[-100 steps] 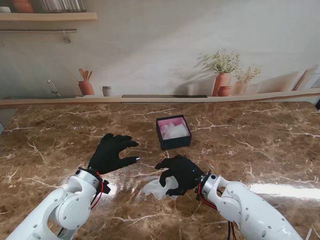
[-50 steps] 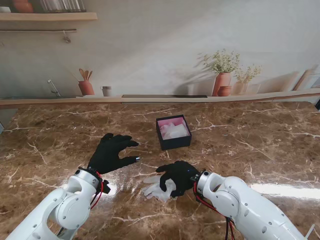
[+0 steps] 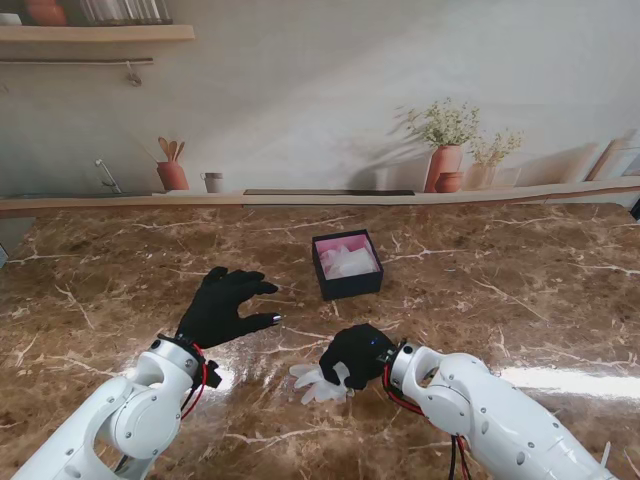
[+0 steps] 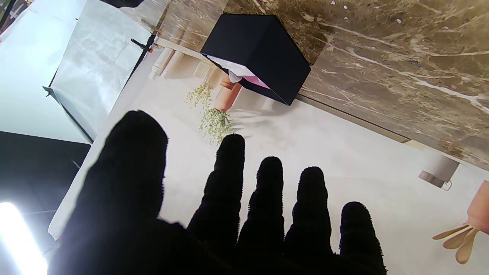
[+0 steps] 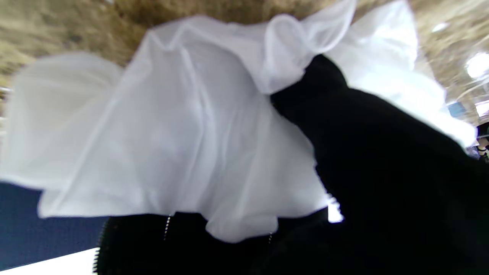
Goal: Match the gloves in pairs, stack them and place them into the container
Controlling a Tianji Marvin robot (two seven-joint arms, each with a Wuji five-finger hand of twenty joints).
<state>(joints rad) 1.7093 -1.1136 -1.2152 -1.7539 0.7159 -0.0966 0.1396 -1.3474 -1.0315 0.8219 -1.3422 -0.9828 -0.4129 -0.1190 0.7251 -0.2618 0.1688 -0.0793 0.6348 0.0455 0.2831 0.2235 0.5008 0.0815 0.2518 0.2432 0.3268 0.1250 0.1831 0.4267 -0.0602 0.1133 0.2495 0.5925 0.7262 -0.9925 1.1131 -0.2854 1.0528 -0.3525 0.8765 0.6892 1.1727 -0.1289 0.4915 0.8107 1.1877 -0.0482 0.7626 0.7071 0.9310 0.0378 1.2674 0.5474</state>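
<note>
Our desk (image 3: 520, 280) is a glossy brown marble-patterned slab with pale veins and bright glare patches, backed by a printed kitchen backdrop (image 3: 300, 100) showing shelves, terracotta pots and sprigs of greenery. Toward the far middle of the desk sits the container (image 3: 347, 264), a small square box with matte dark walls and a pink lining, and something white and crumpled already lies inside it. Our left hand (image 3: 222, 304), sheathed in fuzzy black fabric, hovers to the left of the box with its fingers (image 4: 269, 198) spread apart and nothing in its grasp. Nearer to us, our right hand (image 3: 356, 356), equally black, is curled down over a thin, translucent white glove (image 3: 318, 380) that lies wrinkled on the desk, its floppy fingers poking out to the left. In the right wrist view the filmy material (image 5: 160, 133) bunches against the dark fingers, so we seem to be pinching it, though that picture is blurred.
</note>
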